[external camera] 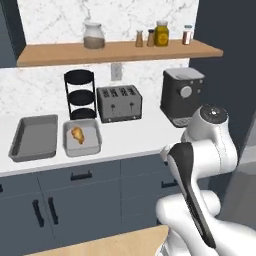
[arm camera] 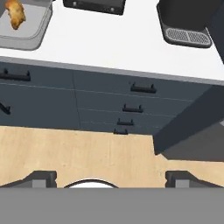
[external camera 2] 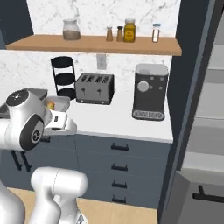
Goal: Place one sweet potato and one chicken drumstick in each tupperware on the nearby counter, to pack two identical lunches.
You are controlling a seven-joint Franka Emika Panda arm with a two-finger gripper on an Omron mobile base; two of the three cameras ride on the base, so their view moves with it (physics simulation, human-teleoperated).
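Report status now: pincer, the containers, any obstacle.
Pincer open, empty, above the floor. One drumstick in lighter tupperware; darker tupperware empty. No sweet potato seen. Counter path clear.

The flat white countertop (external camera: 125, 137) carries a darker grey rectangular tupperware (external camera: 34, 137), a lighter grey tupperware (external camera: 82, 137) beside it, a black three-tier round rack (external camera: 81, 94), a grey four-slot toaster (external camera: 119, 103) and a dark coffee machine (external camera: 181, 96).

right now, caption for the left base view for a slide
One drumstick in the lighter tupperware, darker tupperware empty, on the counter.
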